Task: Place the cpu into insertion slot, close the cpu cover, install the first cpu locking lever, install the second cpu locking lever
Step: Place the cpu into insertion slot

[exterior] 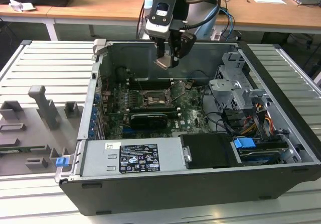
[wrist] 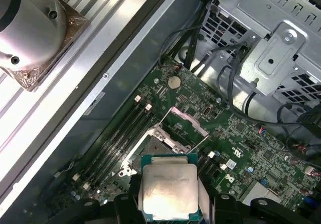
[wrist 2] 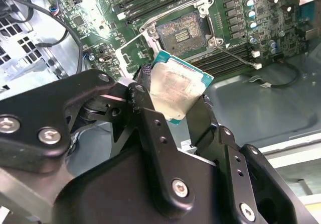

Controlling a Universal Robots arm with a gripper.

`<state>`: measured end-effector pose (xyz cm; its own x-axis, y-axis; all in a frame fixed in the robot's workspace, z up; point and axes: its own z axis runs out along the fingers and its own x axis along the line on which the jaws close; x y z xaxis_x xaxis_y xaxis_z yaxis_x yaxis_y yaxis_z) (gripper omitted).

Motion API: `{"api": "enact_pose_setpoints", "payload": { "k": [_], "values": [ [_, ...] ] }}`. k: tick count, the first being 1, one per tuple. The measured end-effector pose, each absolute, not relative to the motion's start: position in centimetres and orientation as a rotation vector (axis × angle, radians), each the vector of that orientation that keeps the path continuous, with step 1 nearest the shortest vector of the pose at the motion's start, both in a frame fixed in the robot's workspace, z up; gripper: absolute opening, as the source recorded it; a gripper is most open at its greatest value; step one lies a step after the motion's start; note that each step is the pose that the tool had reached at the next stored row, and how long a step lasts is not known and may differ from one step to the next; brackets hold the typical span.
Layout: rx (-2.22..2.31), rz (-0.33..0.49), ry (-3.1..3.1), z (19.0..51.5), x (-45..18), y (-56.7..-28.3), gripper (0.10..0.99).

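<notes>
Gripper clamped on the cpu. My two black fingers pinch it by opposite edges, metal lid facing the cameras, green rim showing around it. The cpu is in my grip, in the air, touching nothing else.

Handling, my judgement:
- Light and stiff, it won't sag.
- The smooth lid and thin edges make it slippery, so an edge pinch can let it rotate.
- The contact side and the socket pins look fragile, so no dragging, no dropping, no pressing.
- Hold stays on the edges, never on the flat faces. That is how I have it now.

Pose:
- In the exterior view my wrist points down into the open computer case, just inside its far wall.
- The cpu hangs slightly tilted at my fingertips, not level with the board.

Outward from me:
- The insertion slot lies below and ahead of my fingertips, well apart from the chip, bare and dark with nothing in it.
- The cpu cover stands swung up just beyond the slot, on the side away from me, so the slot is clear.
- Memory slots run alongside the socket on the motherboard.
</notes>
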<state>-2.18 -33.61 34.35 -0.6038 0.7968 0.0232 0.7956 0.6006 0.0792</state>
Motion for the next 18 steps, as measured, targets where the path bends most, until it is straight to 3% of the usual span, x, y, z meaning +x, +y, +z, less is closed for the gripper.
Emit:
{"api": "enact_pose_setpoints", "payload": {
  "k": [18],
  "values": [
    [1.648, 0.124, 2.646, 33.92, -2.69, -33.60, 0.525]
  ]
}}
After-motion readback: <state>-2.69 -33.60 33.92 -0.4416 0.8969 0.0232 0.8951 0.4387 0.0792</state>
